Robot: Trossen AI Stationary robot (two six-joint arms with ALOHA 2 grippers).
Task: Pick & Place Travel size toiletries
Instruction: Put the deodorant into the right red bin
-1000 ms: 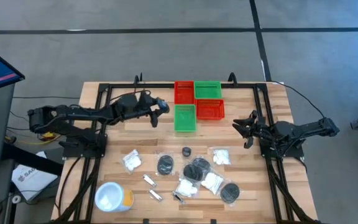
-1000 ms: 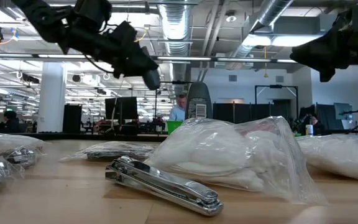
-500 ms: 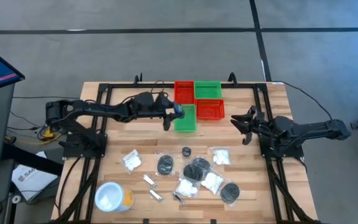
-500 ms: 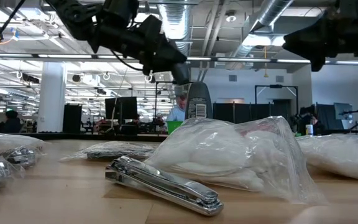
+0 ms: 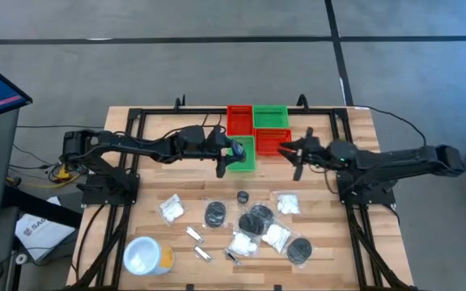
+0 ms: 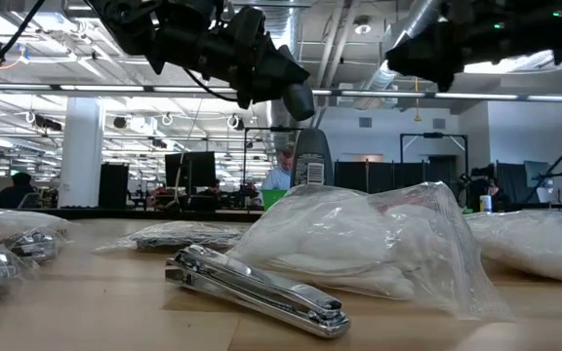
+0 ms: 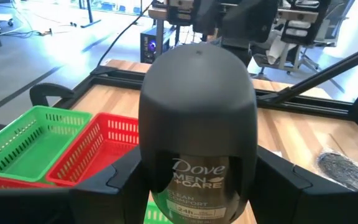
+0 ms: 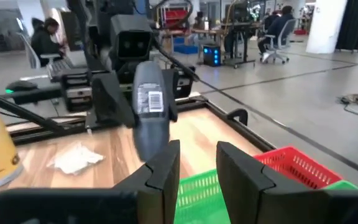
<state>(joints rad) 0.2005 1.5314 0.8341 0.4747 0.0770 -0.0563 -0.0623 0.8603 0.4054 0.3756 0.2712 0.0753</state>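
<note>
My left pincer (image 5: 226, 153) grasps the dark grey bottle (image 7: 197, 127), cap end outward, over the wooden bench (image 5: 160, 182); right pincer (image 5: 291, 153) released.

An open-plan robotics lab is indicated: beyond the wooden table (image 6: 86, 292), exposed ceiling ducts (image 6: 279, 34), monitor desks (image 6: 188, 175) and office chairs (image 8: 277, 34) are seen.

Dark grey bottle (image 7: 197, 130) base cut off by frame edge

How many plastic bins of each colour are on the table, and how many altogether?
Red bins: 2
Green bins: 2
Total: 4
</note>
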